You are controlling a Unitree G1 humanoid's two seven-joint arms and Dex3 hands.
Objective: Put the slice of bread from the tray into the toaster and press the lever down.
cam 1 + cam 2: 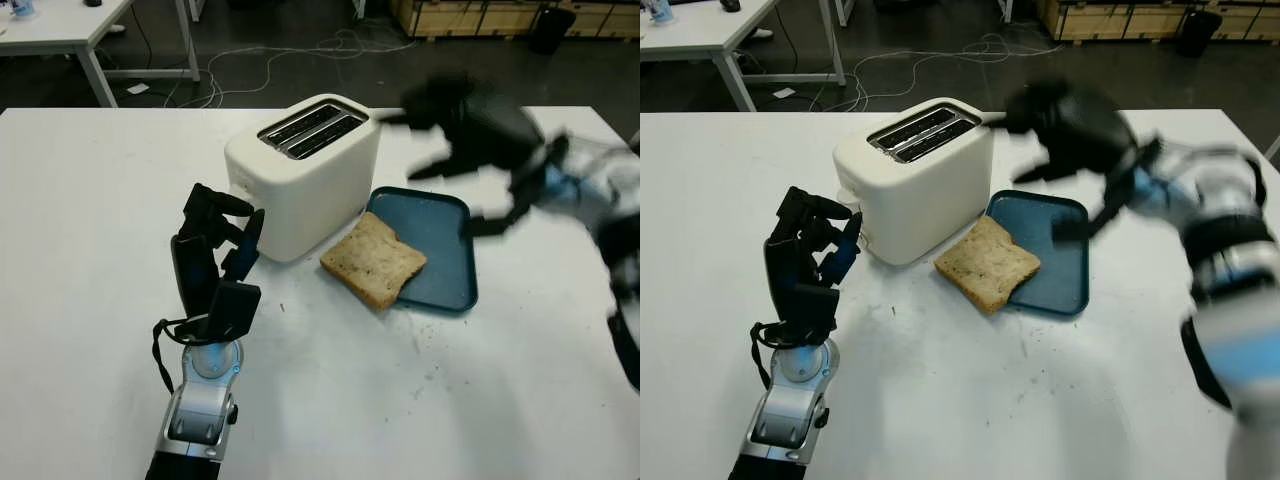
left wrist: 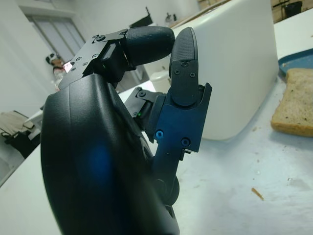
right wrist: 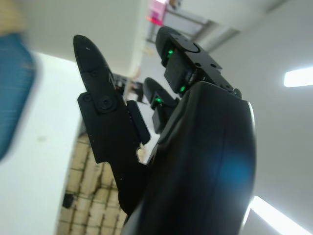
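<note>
A white two-slot toaster point(image 1: 300, 175) stands at the table's middle. To its right lies a teal tray point(image 1: 445, 250). The slice of bread point(image 1: 373, 260) lies flat, partly on the tray's near left corner and partly on the table. My right hand point(image 1: 450, 150) is open and blurred in the air above the tray's far end, right of the toaster, holding nothing. My left hand point(image 1: 218, 245) stands upright and closed on the near left, close to the toaster's end face point(image 2: 239, 73), not touching it. The bread point(image 2: 296, 105) lies to the right of that hand.
The white table point(image 1: 100, 200) has bare room on the left and along the front. Crumbs dot the surface near the bread. Behind the table are another white desk point(image 1: 60, 25), cables on the floor and wooden crates point(image 1: 480, 15).
</note>
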